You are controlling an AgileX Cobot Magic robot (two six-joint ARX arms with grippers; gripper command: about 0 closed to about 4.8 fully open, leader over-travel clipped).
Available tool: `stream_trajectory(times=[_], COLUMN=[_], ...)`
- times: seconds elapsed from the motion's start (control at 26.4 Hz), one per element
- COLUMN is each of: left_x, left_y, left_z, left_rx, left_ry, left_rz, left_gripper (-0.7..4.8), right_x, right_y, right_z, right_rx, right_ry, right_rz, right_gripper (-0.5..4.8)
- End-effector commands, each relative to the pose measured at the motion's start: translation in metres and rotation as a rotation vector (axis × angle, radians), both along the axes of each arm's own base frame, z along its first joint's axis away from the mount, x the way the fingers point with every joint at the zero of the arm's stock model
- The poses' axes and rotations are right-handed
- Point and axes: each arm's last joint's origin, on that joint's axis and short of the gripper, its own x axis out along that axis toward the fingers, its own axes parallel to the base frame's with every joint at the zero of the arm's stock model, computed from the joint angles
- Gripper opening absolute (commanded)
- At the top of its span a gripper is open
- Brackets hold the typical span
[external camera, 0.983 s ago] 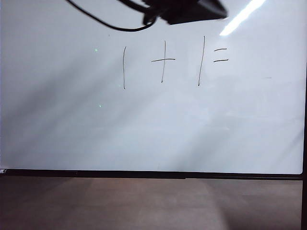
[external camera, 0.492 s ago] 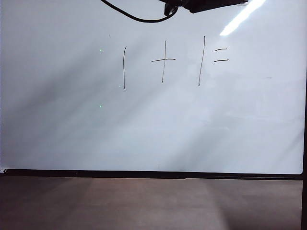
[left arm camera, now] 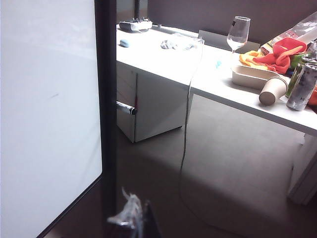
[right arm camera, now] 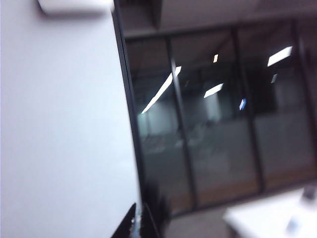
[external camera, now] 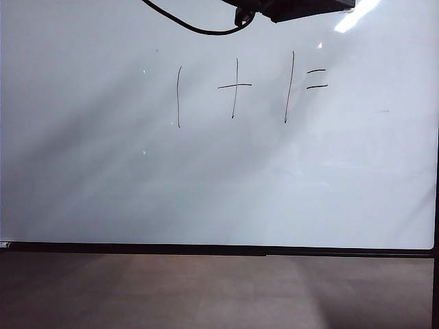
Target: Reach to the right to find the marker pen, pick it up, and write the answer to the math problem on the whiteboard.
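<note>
Your large glossy white whiteboard [external camera: 219, 178] carries the thin black math problem [external camera: 250, 88]; no answer after the dashes yet. The dark arm [external camera: 295, 8] has slid up to the exterior view's top edge since a second ago, so you're in the search phase. The whitish marker pen [left arm camera: 126, 107] sticks out just past the board's frame, untouched. Left gripper [left arm camera: 130, 218]: blurred, opening can't be told. Right gripper [right arm camera: 138, 223]: fingers closed, holding nothing.

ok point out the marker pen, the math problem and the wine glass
marker pen [left arm camera: 126, 107]: left wrist view, middle of the pale barrel beside the board's frame.
math problem [external camera: 234, 86]: exterior view, crossing of the plus sign.
wine glass [left arm camera: 238, 32]: left wrist view, on the bowl.
</note>
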Motion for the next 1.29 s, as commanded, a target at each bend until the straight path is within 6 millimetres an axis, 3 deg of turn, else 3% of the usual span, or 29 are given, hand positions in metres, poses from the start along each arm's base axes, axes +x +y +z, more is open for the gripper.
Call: stream_trajectory(times=[0.04, 0.11, 0.23, 0.38, 0.42, 0.49, 0.64, 0.72, 0.83, 0.98, 1.06, 1.29], left_x=[-0.001, -0.001, -0.001, -0.001, -0.001, -0.001, -0.001, -0.001, -0.001, -0.001, -0.001, -0.001], left_y=[0.000, 0.000, 0.000, 0.000, 0.000, 0.000, 0.000, 0.000, 0.000, 0.000, 0.000, 0.000], left_z=[0.003, 0.003, 0.003, 0.003, 0.003, 0.003, 0.003, 0.003, 0.003, 0.001, 0.000, 0.000], left_rx=[-0.009, -0.008, -0.007, -0.006, -0.006, -0.006, -0.005, -0.003, -0.004, 0.008, 0.019, 0.017], left_ry=[-0.015, -0.015, -0.014, -0.014, -0.014, -0.014, -0.013, -0.011, -0.012, -0.003, 0.006, 0.004], left_rz=[-0.006, -0.006, -0.006, -0.006, -0.006, -0.004, -0.004, -0.007, -0.004, -0.005, -0.005, -0.005], left_gripper=[-0.05, -0.05, -0.05, -0.04, -0.05, -0.05, -0.05, -0.04, -0.04, -0.05, -0.04, -0.05], right_x=[0.018, 0.037, 0.079, 0.146, 0.169, 0.196, 0.213, 0.217, 0.225, 0.249, 0.263, 0.290], right_y=[-0.001, -0.002, -0.006, -0.028, -0.044, -0.068, -0.110, -0.119, -0.136, -0.149, -0.155, -0.165], right_z=[0.054, 0.081, 0.106, 0.109, 0.099, 0.075, 0.027, 0.006, -0.035, -0.101, -0.125, -0.181], right_rx=[-0.143, -0.176, -0.232, -0.307, -0.248, -0.158, -0.146, -0.107, -0.068, -0.052, 0.004, -0.011], right_ry=[0.042, 0.064, 0.117, 0.222, 0.267, 0.358, 0.398, 0.378, 0.397, 0.466, 0.483, 0.497], right_rz=[-0.113, -0.173, -0.156, 0.030, 0.113, 0.225, 0.197, 0.219, 0.245, 0.358, 0.383, 0.481], right_gripper=[-0.01, -0.01, -0.01, -0.01, -0.01, -0.01, 0.08, 0.61, 2.35, 3.60, 4.24, 4.33])
